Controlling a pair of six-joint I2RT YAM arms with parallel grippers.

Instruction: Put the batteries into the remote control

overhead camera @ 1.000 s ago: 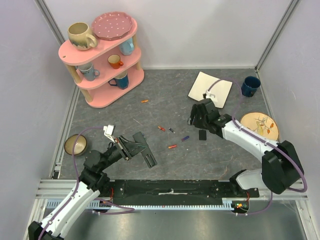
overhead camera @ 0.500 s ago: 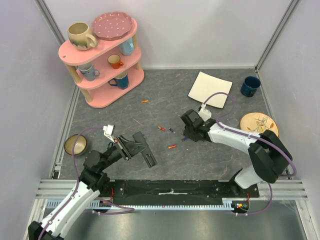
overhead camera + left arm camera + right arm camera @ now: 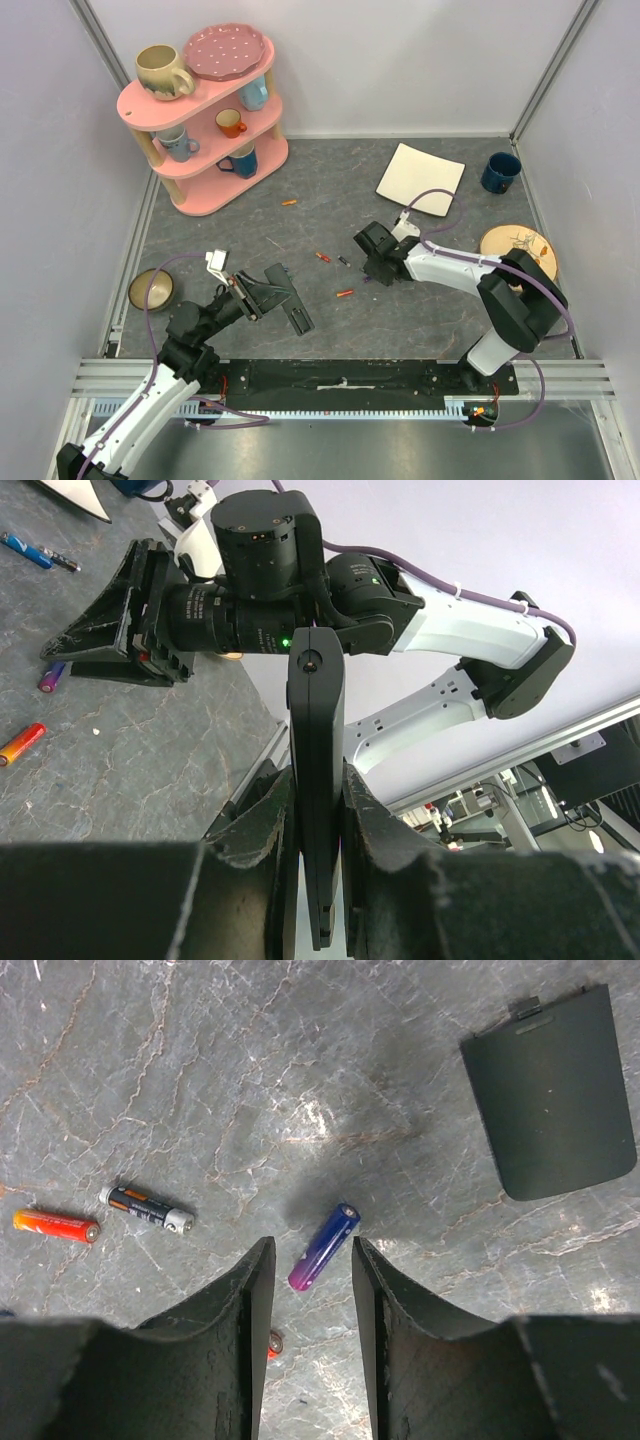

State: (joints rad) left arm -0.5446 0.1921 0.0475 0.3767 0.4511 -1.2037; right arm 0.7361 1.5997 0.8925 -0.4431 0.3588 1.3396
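Note:
My left gripper (image 3: 262,292) is shut on the remote control (image 3: 293,308), a slim black bar held edge-on between the pads (image 3: 316,700) well above the table. My right gripper (image 3: 372,263) is open and points down. A blue-and-purple battery (image 3: 330,1235) lies on the table between its fingertips, not touched. A black battery (image 3: 146,1208) and an orange battery (image 3: 55,1225) lie to the left. A red battery end (image 3: 272,1343) shows under the left finger. The black battery cover (image 3: 553,1090) lies flat at the upper right.
More batteries lie loose: an orange one (image 3: 289,202) near the shelf, a red one (image 3: 323,257), an orange-red one (image 3: 345,293). A pink shelf (image 3: 205,120) with mugs stands at the back left. A bowl (image 3: 152,290), white square plate (image 3: 420,178), blue mug (image 3: 500,172) and wooden plate (image 3: 520,250) ring the area.
My right gripper has moved left from beside the battery cover to over the blue-and-purple battery. The left arm and the remote control have not moved.

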